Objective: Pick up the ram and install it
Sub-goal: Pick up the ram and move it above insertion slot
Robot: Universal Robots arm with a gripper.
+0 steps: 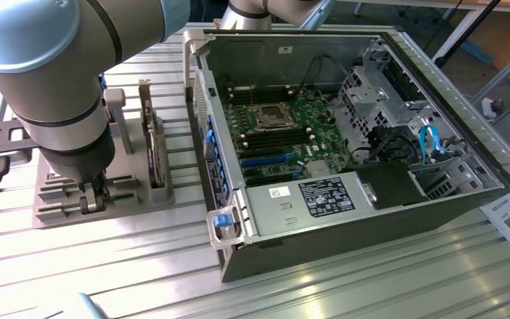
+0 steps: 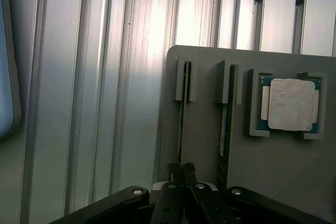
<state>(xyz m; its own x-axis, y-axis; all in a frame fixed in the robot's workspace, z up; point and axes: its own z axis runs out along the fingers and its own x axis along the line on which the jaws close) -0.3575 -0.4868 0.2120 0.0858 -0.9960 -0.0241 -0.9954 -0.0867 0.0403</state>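
Note:
The ram is a thin green stick standing on edge in the outer slot of a grey holder. My gripper is over its middle, with the fingers drawn together on either side of the stick's edge. In the exterior view the gripper reaches straight down into the holder on the exterior view's left, and the arm covers the ram there. The open computer case lies to the right with its motherboard exposed.
A second, similar ram stick stands in the neighbouring slot, close beside the ram, also seen upright. A square silver CPU chip lies in a pocket beyond it. The holder and the case rest on a ribbed aluminium table.

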